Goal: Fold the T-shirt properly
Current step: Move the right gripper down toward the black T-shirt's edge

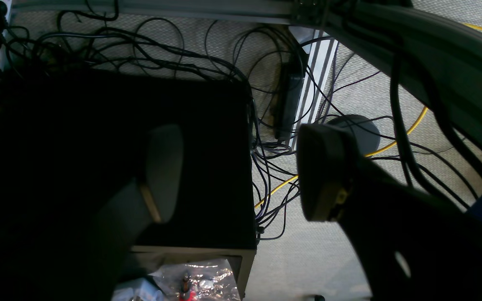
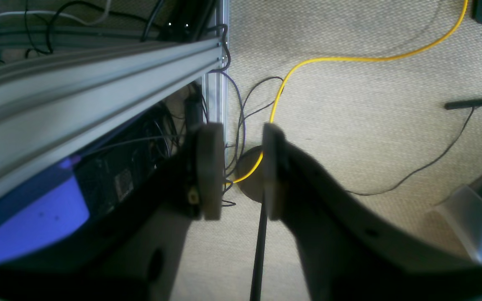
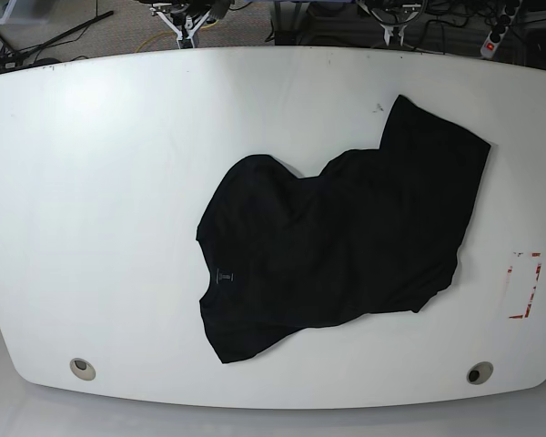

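Note:
The black T-shirt (image 3: 346,237) lies loosely spread and wrinkled on the white table (image 3: 91,182), right of centre. Its neckline with a small label (image 3: 226,275) points left and one edge reaches toward the far right. Neither wrist view shows the shirt. My left gripper (image 1: 243,175) is partly open and empty, hanging over the floor and a black box (image 1: 119,138). My right gripper (image 2: 241,173) has its fingers a small gap apart with nothing between them, over carpet and a yellow cable (image 2: 349,58). Both arms sit beyond the table's far edge.
Tangled cables (image 1: 274,167) and aluminium frame rails (image 2: 78,88) lie under the grippers. On the table, a red-marked rectangle (image 3: 525,285) sits near the right edge. Two round cable holes (image 3: 83,368) (image 3: 478,372) sit near the front edge.

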Robot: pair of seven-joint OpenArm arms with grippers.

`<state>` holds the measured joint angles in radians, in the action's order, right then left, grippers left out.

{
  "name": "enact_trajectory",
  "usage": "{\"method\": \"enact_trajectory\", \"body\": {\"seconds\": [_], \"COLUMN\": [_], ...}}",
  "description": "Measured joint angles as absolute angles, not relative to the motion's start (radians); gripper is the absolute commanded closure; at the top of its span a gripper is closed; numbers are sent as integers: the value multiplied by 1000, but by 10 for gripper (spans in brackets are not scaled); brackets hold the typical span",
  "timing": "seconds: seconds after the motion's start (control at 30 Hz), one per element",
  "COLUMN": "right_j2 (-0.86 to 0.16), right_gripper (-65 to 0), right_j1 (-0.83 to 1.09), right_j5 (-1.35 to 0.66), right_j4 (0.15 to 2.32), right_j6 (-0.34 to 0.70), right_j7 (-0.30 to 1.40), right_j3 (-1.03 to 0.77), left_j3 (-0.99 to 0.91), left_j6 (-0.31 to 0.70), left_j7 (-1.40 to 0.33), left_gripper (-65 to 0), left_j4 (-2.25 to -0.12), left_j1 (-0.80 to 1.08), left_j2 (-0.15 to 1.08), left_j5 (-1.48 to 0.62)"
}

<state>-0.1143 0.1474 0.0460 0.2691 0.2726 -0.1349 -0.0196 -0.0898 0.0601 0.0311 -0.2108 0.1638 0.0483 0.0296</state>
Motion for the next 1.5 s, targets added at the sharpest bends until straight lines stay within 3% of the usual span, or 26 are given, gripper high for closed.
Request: {"method": "enact_trajectory", "body": {"seconds": [0.57, 0.9, 1.2, 1.5], "right_j2": [-81, -79, -86, -86], "right_gripper": [-146, -146, -144, -144], "right_j1": [178, 345, 485, 708], "right_j5": [46, 40, 38, 40], "right_j4": [281, 559, 737, 1070], "right_j6": [264, 264, 265, 266], "right_j7": [-133, -128, -100, -14], "right_j3": [-20, -25, -25, -24], "left_j3": [-89, -91, -91, -91], "left_j6": [59, 60, 60, 60], "left_j7": [39, 124, 120, 120], "left_gripper": [-394, -393, -393, -393], "left_j4": [-221, -231, -640, -1003], "left_j1": [191, 250, 502, 756], "left_j2": [42, 46, 46, 42], "left_j5": [29, 26, 26, 25]}}
